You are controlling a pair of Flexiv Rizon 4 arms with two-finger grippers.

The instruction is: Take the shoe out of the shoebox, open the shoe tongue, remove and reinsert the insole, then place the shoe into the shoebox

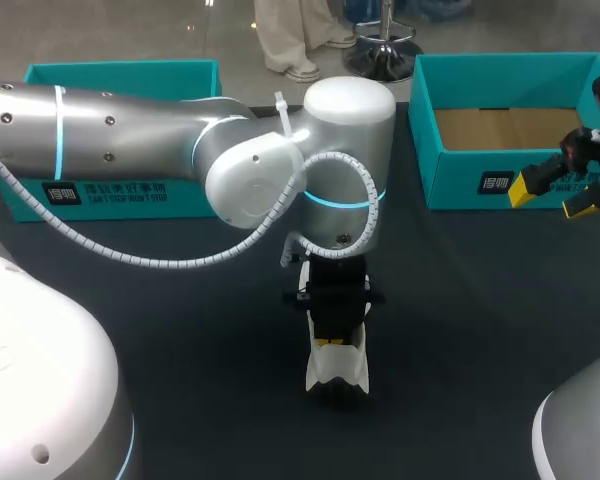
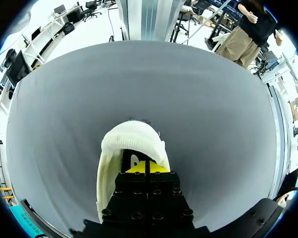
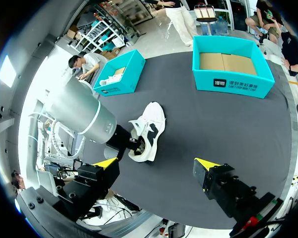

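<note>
resting on the dark table (image 1: 460, 300) near its middle, the white shoe (image 1: 337, 365) has the left gripper (image 1: 330, 342) down in its opening, yellow tips pressed together; whether they pinch anything i cannot tell. the right gripper (image 1: 550, 198) hangs spread wide before the open teal shoebox (image 1: 450, 170), well apart from the shoe

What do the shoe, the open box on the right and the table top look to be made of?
Shoe: white matte upper with black patches, likely textile or synthetic leather; the look leaves it open. Box: cardboard with a teal printed outside, shown by the bare brown flaps inside. Table: dark matte covering without shine, possibly cloth or a rubber mat.
</note>
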